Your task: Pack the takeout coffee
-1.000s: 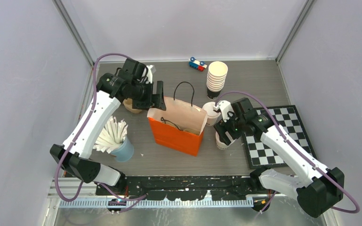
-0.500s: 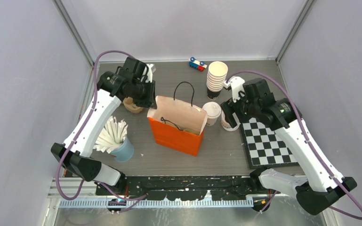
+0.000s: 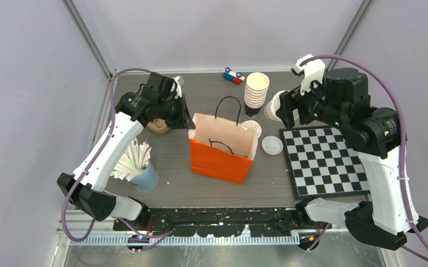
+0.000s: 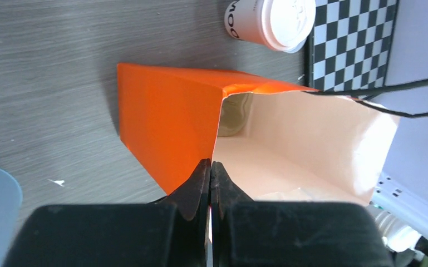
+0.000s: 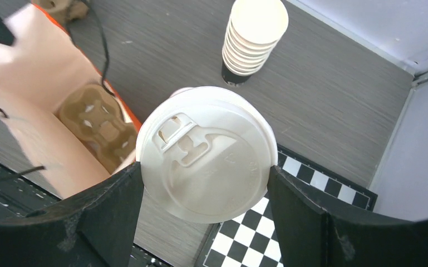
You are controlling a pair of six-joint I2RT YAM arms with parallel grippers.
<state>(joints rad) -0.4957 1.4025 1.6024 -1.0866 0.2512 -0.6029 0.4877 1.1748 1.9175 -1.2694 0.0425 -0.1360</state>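
The left gripper [image 4: 210,177] is pinched fully closed on the top rim of the orange paper bag [image 3: 221,161], at the bag's far left corner. The bag stands upright on the grey wood-grain table [image 3: 200,192] with its mouth gaping. Down inside the bag lies a brown moulded-pulp drink carrier [image 5: 97,123]. The right gripper [image 5: 206,181] has its jaws spread wide and pressed against both sides of a small white paper cup with a round white plastic lid [image 5: 206,153]. This held cup is in the air off the bag's far right corner, outside the bag, with its lid facing the wrist camera. A second white lid lies loose on the table just to the right of the bag. A third white lid [image 3: 252,128] peeks out right behind the bag's right rim, mostly hidden by it. Beyond the bag's far right corner rises a tall stack of nested lidless paper cups [image 3: 256,89], with a small blue-and-red toy car [image 3: 233,75] farther back. To the bag's right lies a black-and-white checkerboard [image 3: 323,161]. To the bag's left stands a light blue cup of white paper sticks [image 3: 146,177]. Behind the bag's left side, under the left arm, sits a brown cardboard object [image 3: 157,126] that I cannot identify.
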